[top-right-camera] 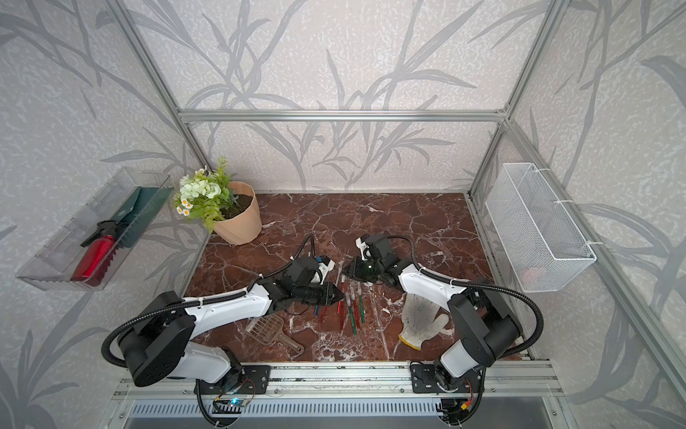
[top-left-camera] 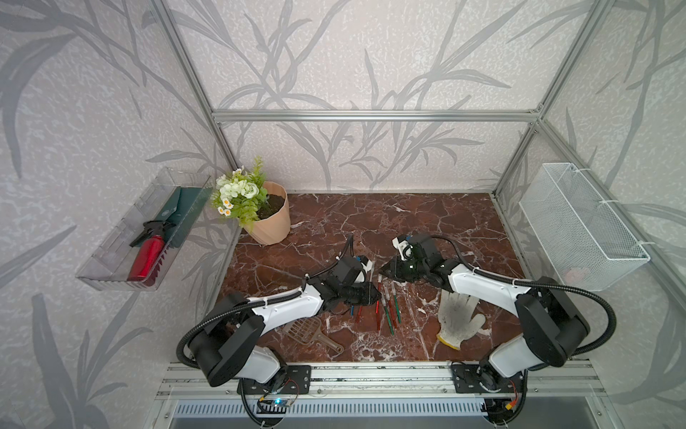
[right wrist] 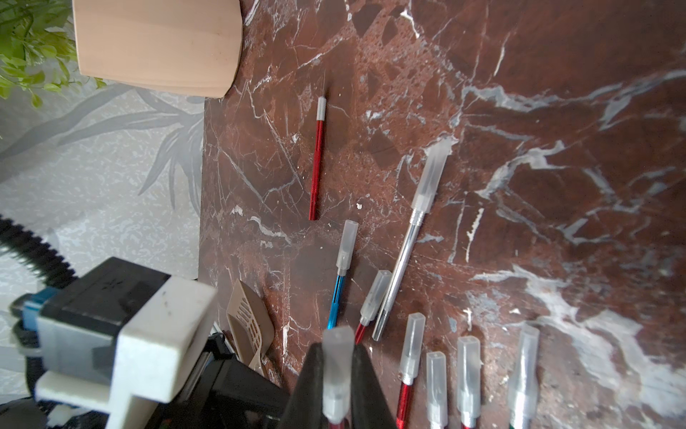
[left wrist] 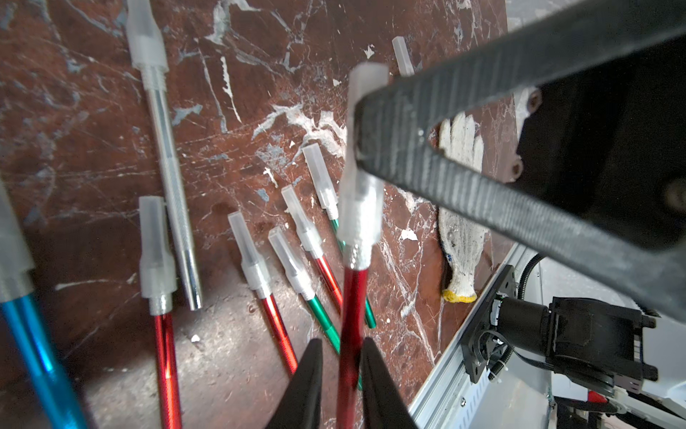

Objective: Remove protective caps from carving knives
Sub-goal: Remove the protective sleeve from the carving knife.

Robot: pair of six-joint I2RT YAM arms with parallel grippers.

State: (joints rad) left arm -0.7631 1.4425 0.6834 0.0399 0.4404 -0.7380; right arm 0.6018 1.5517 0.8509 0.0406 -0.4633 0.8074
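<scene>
A red carving knife point(left wrist: 350, 315) hangs a little above the table between my two grippers. My right gripper point(right wrist: 336, 353) is shut on its translucent protective cap point(right wrist: 337, 367), which sits on the knife. My left gripper point(left wrist: 341, 345) stands narrowly open around the red handle, with a gap on one side. In both top views the grippers point(top-left-camera: 376, 297) point(top-right-camera: 347, 268) meet tip to tip over the pile. Several capped knives point(left wrist: 256, 260) lie fanned below, beside a silver one point(left wrist: 174, 178) and a blue one point(left wrist: 33, 353). An uncapped red knife point(right wrist: 316, 159) lies apart, toward the pot.
A flower pot point(top-left-camera: 269, 219) stands at the back left. A brown slotted scoop point(top-left-camera: 312, 330) lies under the left arm and a white glove point(top-left-camera: 458, 315) under the right arm. A clear tray point(top-left-camera: 111, 267) and a wire basket point(top-left-camera: 582, 223) hang on the side walls.
</scene>
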